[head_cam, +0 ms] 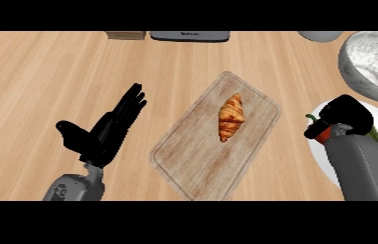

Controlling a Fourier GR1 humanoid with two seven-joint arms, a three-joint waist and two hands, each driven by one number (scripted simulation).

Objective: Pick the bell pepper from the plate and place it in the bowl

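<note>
At about eight o'clock on the pale wooden counter, the black left hand rests open, fingers straight and spread toward one o'clock, thumb out to the side, holding nothing. Just right of centre lies a rectangular light-wood cutting board, tilted, with a golden-brown croissant on its upper half. At four o'clock the black right hand is curled down over the red bell pepper, whose green stem pokes out at nine o'clock from the hand; the pepper sits on the white round plate. At two o'clock, at the edge, is a grey speckled bowl, well apart from the pepper.
</note>
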